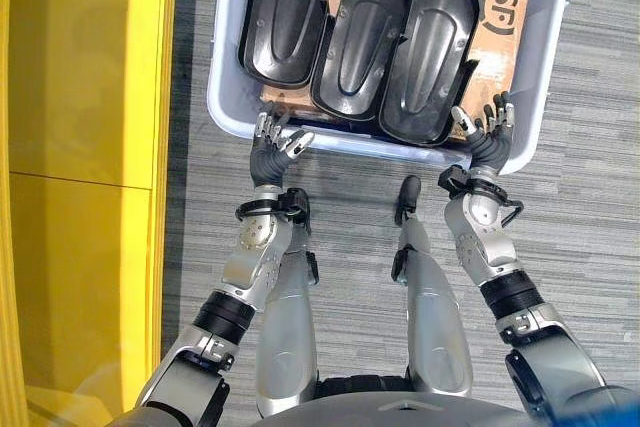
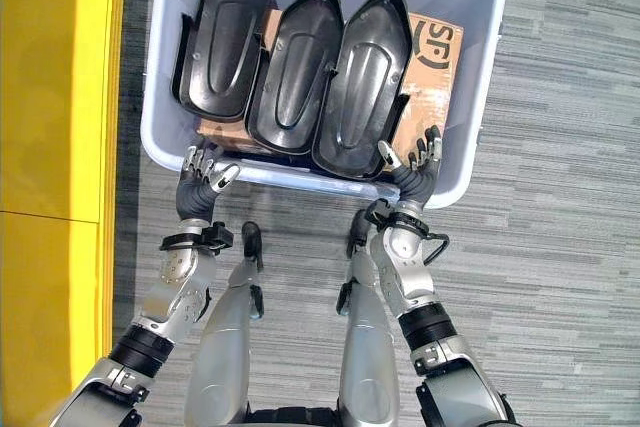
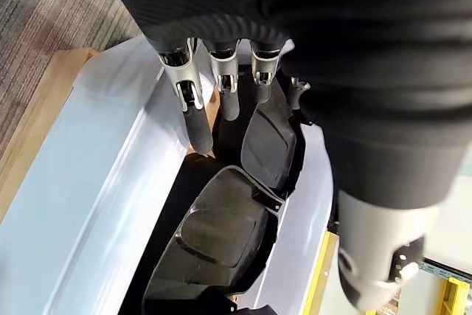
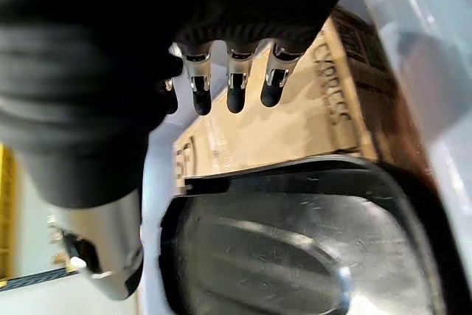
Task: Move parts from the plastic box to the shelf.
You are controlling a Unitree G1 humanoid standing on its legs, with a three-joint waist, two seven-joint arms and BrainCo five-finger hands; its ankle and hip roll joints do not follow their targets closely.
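Below, the plastic box [image 1: 232, 112] sits on a wooden stand above the grey carpet [image 1: 590, 207], holding three black moulded parts [image 1: 360, 42] side by side, lying on a brown cardboard box [image 1: 498, 32]. Both hands hover at the near rim: the left hand [image 1: 272, 137] by the near-left corner, the right hand [image 1: 490, 132] by the rightmost part's near end. Each has relaxed, spread fingers holding nothing. A yellow shelf [image 1: 80, 147] runs along the robot's left, just beside the box.
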